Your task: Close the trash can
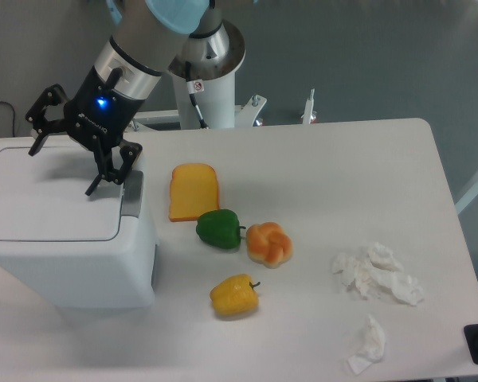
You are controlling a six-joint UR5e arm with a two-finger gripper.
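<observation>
The bin (68,239) sits at the left edge of the tabletop (342,175), and its lid (52,199) looks flat and flush with the body, so I'd call it basically shut already. The grey latch (132,193) is on the side facing the food.

The tool (61,169) hangs right above the lid with its fingers spread wide, gripping nothing. Makes sense for this job: you don't need to grab a lid to close it, you just push down, so spread fingers over the flat top is a reasonable pose. One fingertip (90,189) points down near the latch end, though I can't tell if it's actually touching the lid or just above it.

Everything else is off to the right, well apart from the bin: a slice of bread (193,191), a green pepper (219,228) just beside a bun (269,243), a yellow pepper (235,294) nearer the front, and some crumpled tissues (376,274) further right. None of it is in the arm's way.
</observation>
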